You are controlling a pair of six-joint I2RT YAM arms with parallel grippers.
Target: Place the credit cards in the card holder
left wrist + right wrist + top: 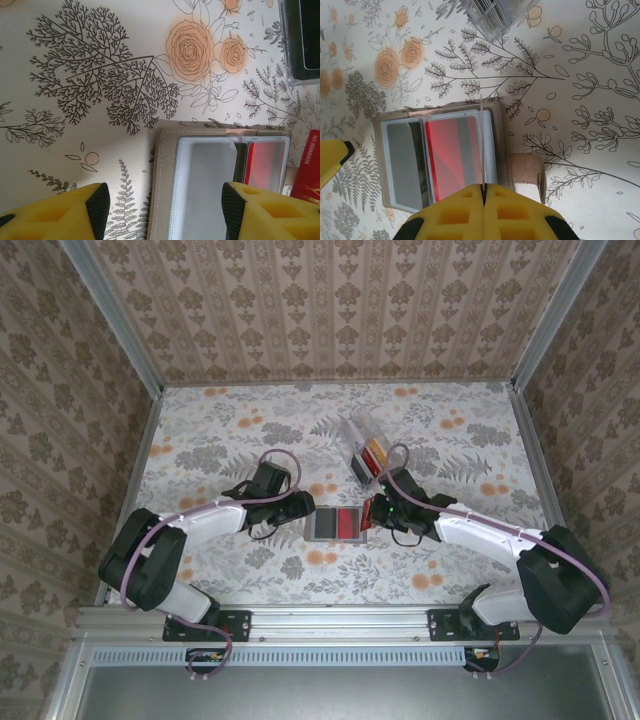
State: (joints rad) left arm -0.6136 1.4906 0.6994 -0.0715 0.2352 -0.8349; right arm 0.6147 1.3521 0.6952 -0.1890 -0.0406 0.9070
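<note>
- My right tool (483, 191) is pinched fully shut on a credit card (482, 142). It holds the card on edge, so the wrist camera sees it as a thin line rising from the fingertips. From the left wrist its face reads red.
- The card holder (502, 140) lies open and flat on the bench (230, 430), around the middle and towards the near side. Its long axis runs left to right, between the two tools.
- The relation that matters: the held card stands directly over the holder's right panel, just in from the right-hand border, with its plane crossing the holder's long axis. The right arm is plainly the one to finish. I judge the next move to be a tilt and a slide into a sleeve, though I cannot tell where the sleeve mouth lies.
- That right panel already shows a red card (455, 150) behind its clear window. The left panel's window shows a dark grey card.
- My left tool (165, 200) stands a good way open with nothing in it, straddling the holder's left border. I cannot tell whether it touches.
- The clear box (362, 452), with more cards inside, sits just far of the right tool. The holder's strap tab (527, 170) sticks out to the right. Neither blocks the path, in my judgement.
</note>
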